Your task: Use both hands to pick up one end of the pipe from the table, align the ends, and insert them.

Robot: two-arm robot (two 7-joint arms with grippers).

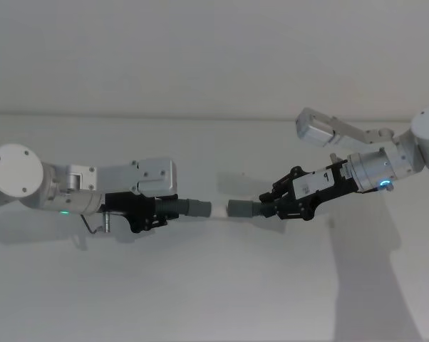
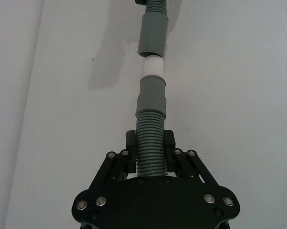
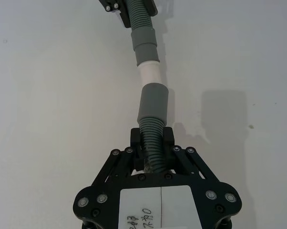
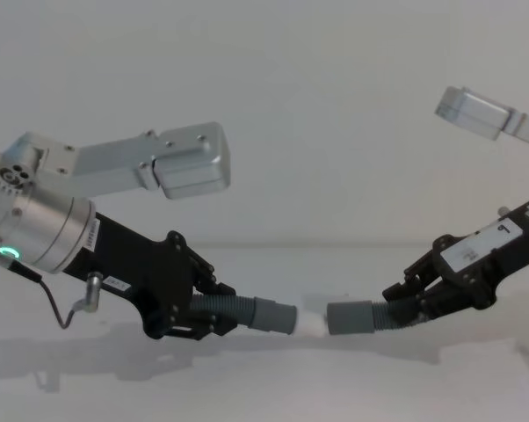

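You have the white table (image 1: 214, 285) spread under everything, and both arms hold their loads in the air over its middle, shadows lying on the surface below. Your left gripper (image 1: 157, 212) comes in from the left edge side with its jaws closed tight on the ribbed body of the left hose piece (image 1: 173, 208), which points toward the centre; in the left wrist view the fingers (image 2: 129, 143) press against the corrugations on both sides. Your right gripper (image 1: 274, 206) reaches in from the right edge side, tilted down toward the centre, jaws likewise clamped on the ribs of the right hose piece (image 1: 261, 209). The left piece ends in a grey cuff (image 4: 274, 315) carrying a short white tip (image 4: 308, 323). The right piece ends in the plain grey cuff (image 4: 351, 317). The two ends face each other nearly in line over the table's middle. In the chest view the white tip reaches the mouth of the plain cuff; whether it has entered, you cannot tell.
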